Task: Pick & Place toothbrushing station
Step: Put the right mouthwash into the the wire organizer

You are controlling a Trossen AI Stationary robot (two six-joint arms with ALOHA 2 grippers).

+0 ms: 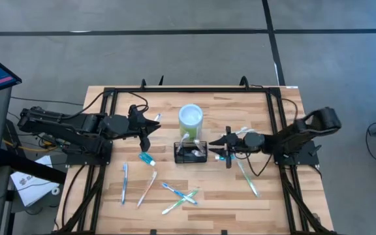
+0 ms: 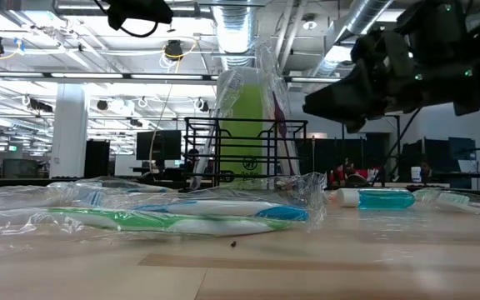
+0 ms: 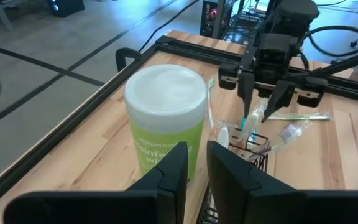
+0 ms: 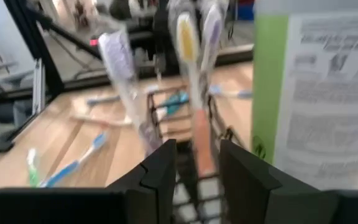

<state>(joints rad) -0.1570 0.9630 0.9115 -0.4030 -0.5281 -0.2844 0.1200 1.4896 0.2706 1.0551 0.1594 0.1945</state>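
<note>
Now the right gripper (image 1: 226, 149), jaws apart just beside the toothbrushing station (image 1: 190, 154) mid-counter, should back straight off without snagging the brushes standing in it. The waiting left gripper (image 1: 150, 128), near the counter's left edge, grips nothing.
</note>
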